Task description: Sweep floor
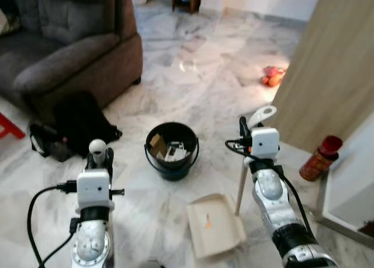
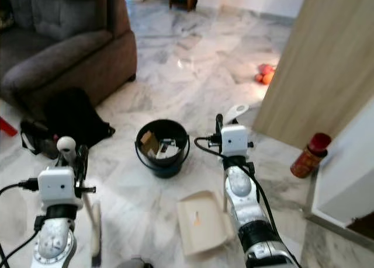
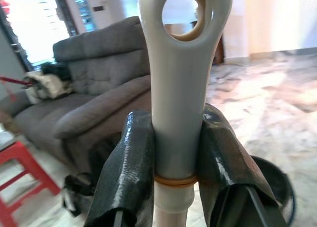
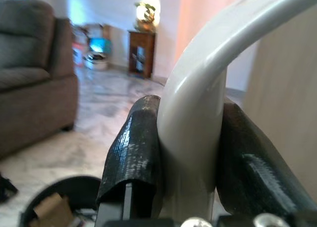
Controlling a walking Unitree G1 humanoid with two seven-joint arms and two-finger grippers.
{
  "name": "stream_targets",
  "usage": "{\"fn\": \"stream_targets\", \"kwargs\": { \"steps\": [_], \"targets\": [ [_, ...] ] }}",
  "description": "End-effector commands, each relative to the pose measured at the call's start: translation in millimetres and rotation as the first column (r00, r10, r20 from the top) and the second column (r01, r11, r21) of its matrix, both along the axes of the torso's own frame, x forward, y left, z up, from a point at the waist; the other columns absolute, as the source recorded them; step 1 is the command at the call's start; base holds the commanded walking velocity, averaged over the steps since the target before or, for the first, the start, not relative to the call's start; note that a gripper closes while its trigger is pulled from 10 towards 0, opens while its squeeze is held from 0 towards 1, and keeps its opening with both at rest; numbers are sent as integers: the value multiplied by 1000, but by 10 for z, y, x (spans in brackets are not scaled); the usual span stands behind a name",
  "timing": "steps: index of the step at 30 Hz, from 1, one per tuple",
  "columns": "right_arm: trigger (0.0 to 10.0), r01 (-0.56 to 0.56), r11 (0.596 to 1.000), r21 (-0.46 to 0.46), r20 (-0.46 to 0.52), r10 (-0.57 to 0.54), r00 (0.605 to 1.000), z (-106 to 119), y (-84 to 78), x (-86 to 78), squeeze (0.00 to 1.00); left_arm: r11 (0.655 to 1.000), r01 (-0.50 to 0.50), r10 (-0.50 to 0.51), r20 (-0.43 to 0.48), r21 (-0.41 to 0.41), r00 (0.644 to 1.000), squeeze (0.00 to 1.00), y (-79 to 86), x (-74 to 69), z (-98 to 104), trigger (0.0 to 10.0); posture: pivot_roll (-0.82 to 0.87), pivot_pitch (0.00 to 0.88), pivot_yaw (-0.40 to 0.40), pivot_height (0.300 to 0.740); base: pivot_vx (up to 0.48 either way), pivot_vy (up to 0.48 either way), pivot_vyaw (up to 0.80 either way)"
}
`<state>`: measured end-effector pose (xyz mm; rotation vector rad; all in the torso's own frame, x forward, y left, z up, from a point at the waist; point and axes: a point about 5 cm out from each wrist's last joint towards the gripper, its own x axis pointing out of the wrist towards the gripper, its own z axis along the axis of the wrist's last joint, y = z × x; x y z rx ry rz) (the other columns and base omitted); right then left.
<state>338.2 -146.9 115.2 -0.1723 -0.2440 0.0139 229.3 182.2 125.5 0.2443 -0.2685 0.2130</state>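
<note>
my left gripper is held level before me, jaws clamped on the broom handle. my right gripper reaches forward, jaws clamped on the dustpan handle; the dustpan rests on the marble floor just beside the black bucket.

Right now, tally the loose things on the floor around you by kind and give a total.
Black bucket: 1
Cream dustpan: 1
Black bag: 1
Red canister: 1
Pile of red and orange fruit: 1
Total: 5
Left gripper holds the broom handle; right gripper holds the dustpan handle.
</note>
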Motion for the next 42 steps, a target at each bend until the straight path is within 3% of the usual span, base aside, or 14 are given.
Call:
{"fn": "stream_targets", "kwargs": {
  "steps": [1,8,17,21,37,42],
  "targets": [
    [10000,-4,1000,-18,28,4,1000,80,-5,32,0,1000,15,-15,25,16,1000,0,-31,48,53,10000,167,112,-20,740,0,0,-800],
    [10000,1,1000,-17,30,0,1000,81,5,30,0,999,42,-42,12,27,999,0,-48,125,27,10000,162,108,-11,740,0,0,-800],
    [10000,7,1000,-3,26,-7,1000,50,22,0,0,1000,23,-23,-12,7,1000,0,69,223,-56,10000,153,99,0,740,0,0,-800],
    [10000,37,999,-5,27,-37,999,35,-42,-25,0,999,37,-37,-10,-18,999,0,75,276,-51,10000,146,93,7,740,0,0,-800],
    [10000,68,998,-6,22,-68,997,16,-86,-37,0,998,67,-67,-10,-7,998,0,35,317,-71,10000,146,74,17,740,0,-34,-800],
    [10000,79,996,33,8,-79,997,-9,-79,-54,0,998,70,-70,-6,-5,998,0,47,318,-60,10000,148,59,20,740,0,0,-800]
  ]
}}
